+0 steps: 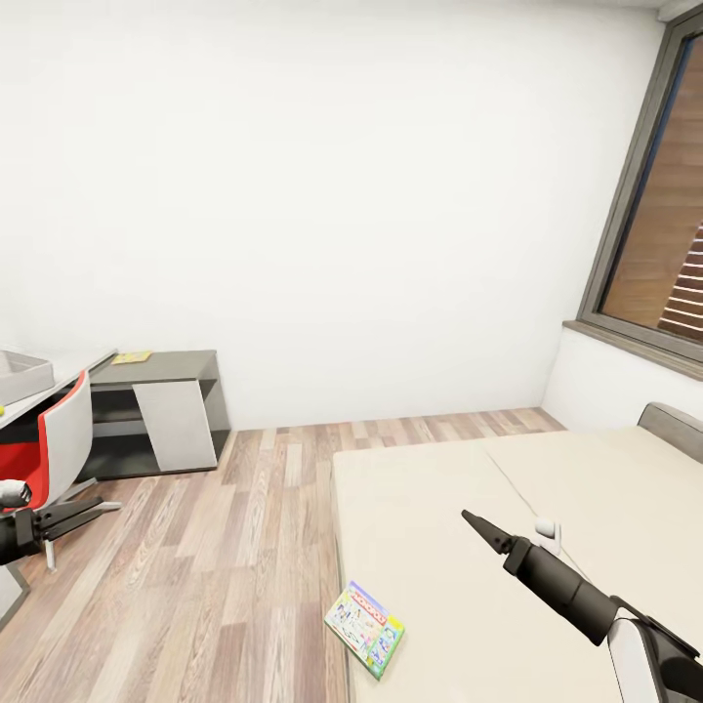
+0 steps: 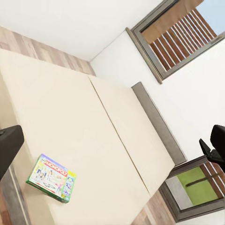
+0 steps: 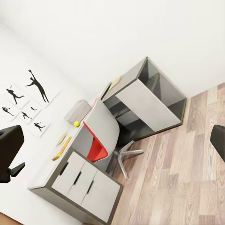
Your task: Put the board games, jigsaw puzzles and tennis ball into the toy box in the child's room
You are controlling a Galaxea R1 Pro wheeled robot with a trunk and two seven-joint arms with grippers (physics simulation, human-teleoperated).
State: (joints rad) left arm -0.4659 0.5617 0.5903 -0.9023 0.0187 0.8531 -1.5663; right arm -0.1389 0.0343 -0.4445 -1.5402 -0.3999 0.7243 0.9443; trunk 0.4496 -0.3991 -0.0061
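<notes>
A beige bed [image 1: 508, 547] is seen at the lower right of the head view, with a grey headboard [image 1: 674, 428] at its far end under a window [image 1: 656, 234]. One board game [image 1: 365, 628], a pale green-edged box, lies flat on the bed close to its near corner and edge; it is also seen in the left wrist view [image 2: 51, 178] on the mattress [image 2: 84, 131]. No second game can be made out on the bed. The right gripper [image 1: 480, 528] is held above the bed, beyond and to the right of the game, well apart from it; its fingers are spread wide open and nothing is held. The left gripper [image 1: 90, 513] is seen at the left edge above the wooden floor [image 1: 225, 547], beside a red and white chair [image 1: 49, 449]; its fingers are spread open. A corner of the toy box [image 1: 21, 376] shows at the left edge on the table [image 1: 68, 376], with a dark side cabinet [image 1: 166, 410] next to it. In the right wrist view the table [image 3: 70, 154] is seen with the tennis ball [image 3: 76, 123] near the toy box [image 3: 77, 110], and flat yellow items, too small to identify, lie on the top.
</notes>
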